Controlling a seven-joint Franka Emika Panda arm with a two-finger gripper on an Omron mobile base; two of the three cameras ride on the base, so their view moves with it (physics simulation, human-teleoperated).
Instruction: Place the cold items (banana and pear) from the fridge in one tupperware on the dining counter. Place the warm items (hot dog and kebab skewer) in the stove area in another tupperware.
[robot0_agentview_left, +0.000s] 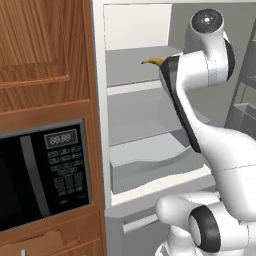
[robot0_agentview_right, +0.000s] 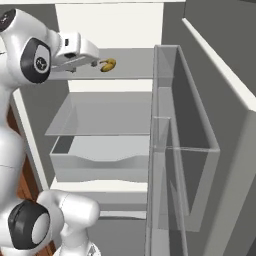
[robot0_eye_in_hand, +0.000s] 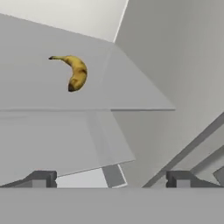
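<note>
Left base view, far left: wood cabinet (robot0_agentview_left: 35, 55) above, black microwave (robot0_agentview_left: 42, 172) built in below it, display lit. Right of that the fridge (robot0_agentview_left: 100, 100) stands open, white inner walls, pale grey shelves stacked. Banana (robot0_agentview_left: 154, 61) lies on the upper shelf (robot0_agentview_left: 130, 65), its tip poking out just left of my forearm; the rest is hidden behind the arm. Drawer bin (robot0_agentview_left: 150, 170) sits at the bottom of the compartment, under the lower shelf.

Right base view: my arm comes up the left edge, wrist level with the upper shelf. My gripper (robot0_agentview_right: 92, 61) is still out in front of that shelf, pointing at the banana, still well short of it. Banana rests flat on the shelf surface, alone there, curved, dark ends. Below it the lower shelf (robot0_agentview_right: 105, 117), then the drawer bin. To the right the open fridge door (robot0_agentview_right: 220, 130) with its clear door bin (robot0_agentview_right: 185, 145), empty as far as I can see.

Hand view: banana sits upper left on the shelf, curve bulging to the right, stem end pointing left. My two fingertips (robot0_eye_in_hand: 41, 179) rise at the bottom, spread wide apart, nothing between them. Claw is released, holding nothing. Banana is well ahead of the tips and off to the left-hand finger's side, not centred between them.

Pear: can't see it from here.
</note>
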